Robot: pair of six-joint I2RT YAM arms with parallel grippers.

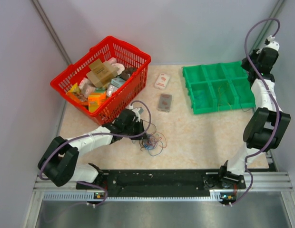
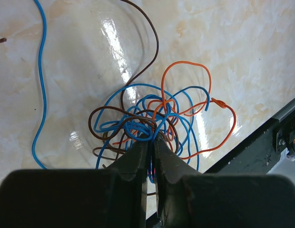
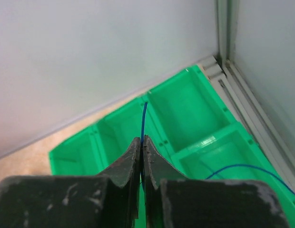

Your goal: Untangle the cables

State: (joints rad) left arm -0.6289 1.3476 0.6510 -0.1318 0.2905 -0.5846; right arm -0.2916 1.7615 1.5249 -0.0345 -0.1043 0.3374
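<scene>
The cables (image 2: 157, 116) lie as a tangle of blue, orange and brown strands on the marble-patterned table, and in the top view the cables (image 1: 153, 141) sit just right of my left wrist. My left gripper (image 2: 152, 138) reaches into the near side of the tangle, shut on blue strands that run down between its fingers. A loose blue strand (image 2: 40, 71) trails off to the left. My right gripper (image 3: 142, 139) hangs above the green tray (image 3: 185, 111), shut on a single thin blue cable (image 3: 144, 116) whose end sticks up past the tips.
The green tray (image 1: 219, 80) stands at the back right, and another blue wire (image 3: 252, 167) lies in one of its compartments. A red basket (image 1: 138, 52) full of packets stands at the back left. A white packet (image 1: 162, 81) and a grey packet (image 1: 164, 102) lie between them.
</scene>
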